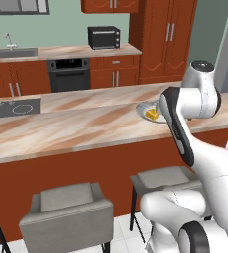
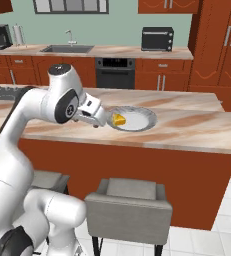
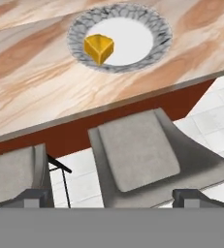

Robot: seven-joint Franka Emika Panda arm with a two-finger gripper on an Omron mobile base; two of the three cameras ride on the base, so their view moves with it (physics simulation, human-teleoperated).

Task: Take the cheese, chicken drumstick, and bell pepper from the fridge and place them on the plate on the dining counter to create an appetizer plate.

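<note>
Cheese (image 3: 99, 47) resting near plate (image 3: 154, 26) rim | hand (image 3: 112, 197) wide open, empty | risk: clipping bench (image 3: 31, 82) edge or stools swinging away.

Plate (image 1: 144, 108) partly behind the arm (image 1: 177, 123)

Both base views looked forward over the dining counter (image 1: 61, 133) from either side; the hand view looked down on its edge.
</note>
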